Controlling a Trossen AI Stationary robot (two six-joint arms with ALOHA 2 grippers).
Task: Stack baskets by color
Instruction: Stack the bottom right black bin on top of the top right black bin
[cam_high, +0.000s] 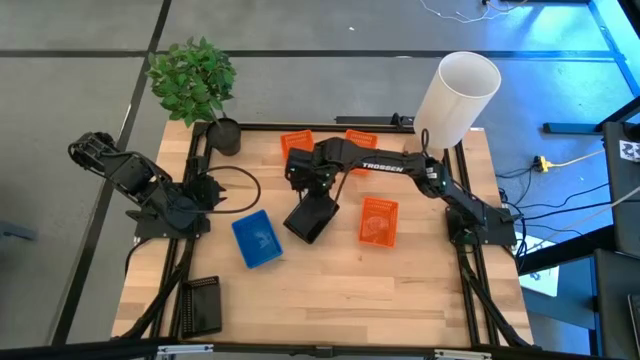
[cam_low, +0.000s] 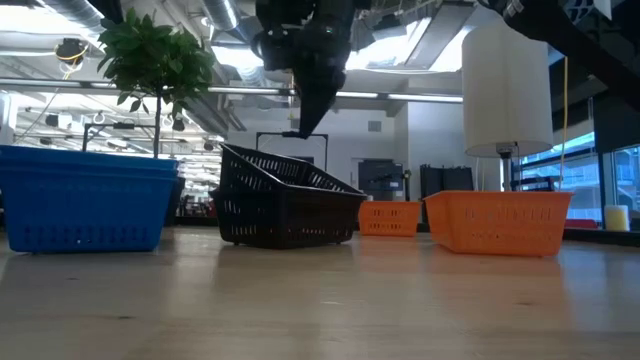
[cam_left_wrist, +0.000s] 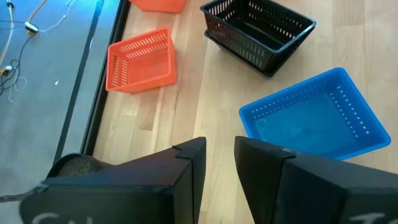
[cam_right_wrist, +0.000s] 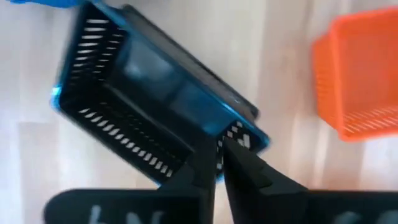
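Two black baskets (cam_high: 311, 217) sit nested at the table's middle; the upper one (cam_low: 280, 178) lies tilted in the lower, one end raised. My right gripper (cam_low: 302, 130) hangs just above them, fingers pointing down with only a narrow slit between them (cam_right_wrist: 217, 154), and holds nothing. Two nested blue baskets stand to their left and an orange basket (cam_high: 379, 220) to their right. Two more orange baskets (cam_high: 296, 142) (cam_high: 360, 140) stand at the far edge. A single black basket (cam_high: 201, 304) lies near the front left corner. My left gripper (cam_left_wrist: 217, 163) waits open at the left edge.
A potted plant (cam_high: 222, 133) stands at the far left corner and a tall white cylinder (cam_high: 455, 95) at the far right. Bare wood lies along the table's near edge (cam_high: 360, 300).
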